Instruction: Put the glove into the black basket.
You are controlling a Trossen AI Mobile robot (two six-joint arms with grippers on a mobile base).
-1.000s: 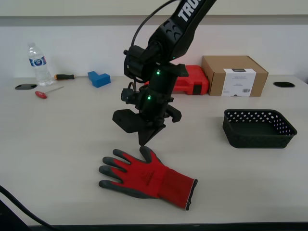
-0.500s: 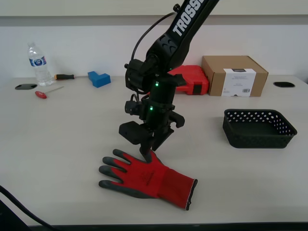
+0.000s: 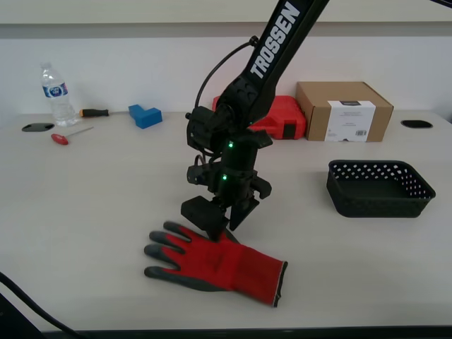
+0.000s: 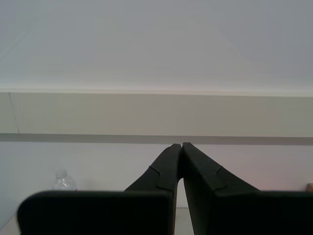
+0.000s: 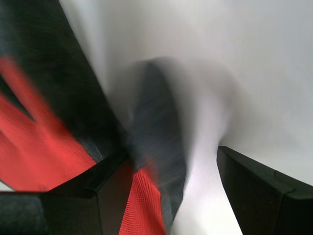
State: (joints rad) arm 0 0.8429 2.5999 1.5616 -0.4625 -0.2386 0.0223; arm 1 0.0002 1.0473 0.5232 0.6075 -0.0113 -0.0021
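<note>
**Down on the glove, jaws apart, no grip yet**

Now my first gripper (image 3: 220, 232) sits right at the glove (image 3: 212, 265), its tips around the thumb end, one finger (image 5: 259, 196) on bare table and the other against the red knit. The jaws are spread wide with the dark thumb lying in the gap; nothing is pinched so far. My second gripper (image 4: 178, 152) is pressed shut, holds nothing and points at a wall, away from the work.

By my reckoning this is the grasp step, at its start. Next I must close on the fabric, check that it is caught, lift clear of the table (image 3: 85, 205) and carry toward the exterior view's right.

The glove lies flat near the table's front edge, red on the back, dark grey on the fingers, black trim at the cuff. It looks limp and will likely sag when lifted. The black basket (image 3: 380, 189) stands well apart from it, with nothing visible inside.
</note>
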